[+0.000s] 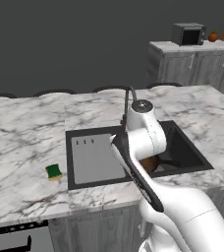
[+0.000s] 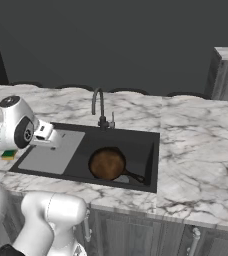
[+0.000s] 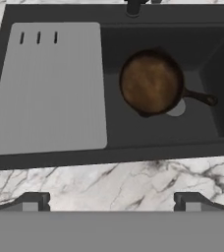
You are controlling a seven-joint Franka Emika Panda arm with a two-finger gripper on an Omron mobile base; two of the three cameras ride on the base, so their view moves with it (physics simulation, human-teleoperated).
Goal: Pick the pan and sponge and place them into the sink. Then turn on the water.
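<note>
The pan (image 3: 151, 83), brown inside with a dark rim and handle, lies in the deep basin of the black sink (image 3: 109, 158), over the drain. The base views show the pan (image 2: 107, 163) in that basin too, partly behind my arm in the left one (image 1: 151, 165). The green and yellow sponge (image 1: 54, 172) rests on the marble counter left of the sink (image 1: 68, 147); its edge (image 2: 8, 154) peeks out beside my arm. My gripper (image 3: 111, 203) hangs open and empty above the sink's near rim, between drainboard and basin. No stream falls from the faucet (image 2: 98, 105).
The grey ribbed drainboard (image 3: 55, 88) fills the sink's left half. Marble counter (image 1: 25, 128) surrounds the sink on all sides. A microwave (image 1: 188, 34) stands on a separate cabinet counter at the far right.
</note>
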